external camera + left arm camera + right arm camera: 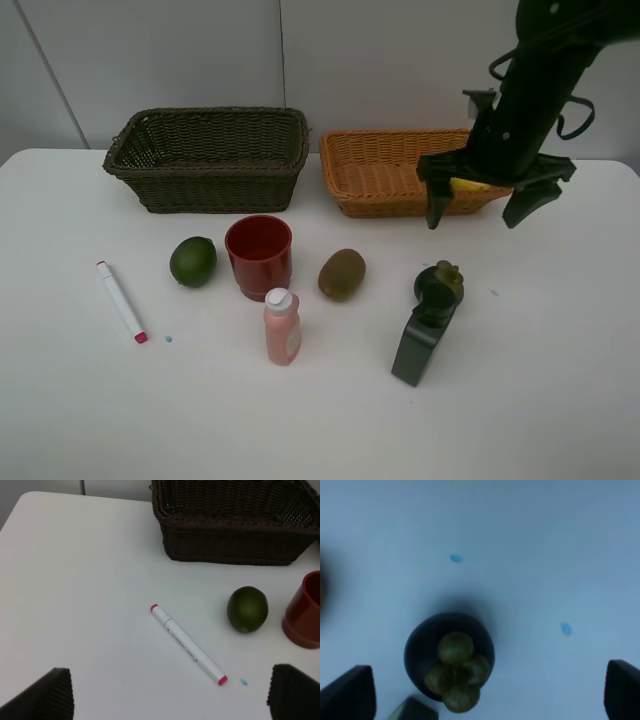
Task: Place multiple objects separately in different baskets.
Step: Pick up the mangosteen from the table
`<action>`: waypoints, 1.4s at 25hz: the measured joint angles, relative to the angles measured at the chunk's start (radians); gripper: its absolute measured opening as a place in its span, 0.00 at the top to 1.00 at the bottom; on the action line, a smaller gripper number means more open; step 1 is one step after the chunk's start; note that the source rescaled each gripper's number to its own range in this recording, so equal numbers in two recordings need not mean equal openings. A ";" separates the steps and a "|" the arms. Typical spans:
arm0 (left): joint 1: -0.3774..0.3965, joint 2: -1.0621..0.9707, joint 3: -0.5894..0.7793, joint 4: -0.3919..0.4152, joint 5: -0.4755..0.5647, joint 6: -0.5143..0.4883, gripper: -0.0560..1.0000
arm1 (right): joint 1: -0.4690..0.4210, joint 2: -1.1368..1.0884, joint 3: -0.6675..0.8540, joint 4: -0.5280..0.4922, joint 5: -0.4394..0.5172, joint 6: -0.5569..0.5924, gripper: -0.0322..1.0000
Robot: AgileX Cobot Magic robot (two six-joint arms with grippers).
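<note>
Marker (120, 301) lies far left on the table (560, 410), red tip towards the front edge. The left gripper (170, 700) hangs over bare table near it, jaws spread, nothing between them. Lime (193, 261) sits right of the marker, just beside the upright red cup (259, 256). Dark basket (208, 158) stands behind these two. Pink bottle (282, 327) is just in front of the cup. Kiwi (342, 274) is right of the cup, apart from it. Tan basket (385, 172) stands behind and holds the lemon (468, 185), mostly hidden by the arm. Dark fruit (440, 283) rests on the table, with the black bottle (418, 346) just beside it; contact cannot be told. The right gripper (474, 215) hangs above the fruit at the tan basket's front, jaws spread wide, empty.
</note>
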 joint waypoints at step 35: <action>0.000 0.000 0.001 0.000 0.000 0.000 0.00 | 0.047 0.126 0.222 0.071 -0.273 0.001 0.06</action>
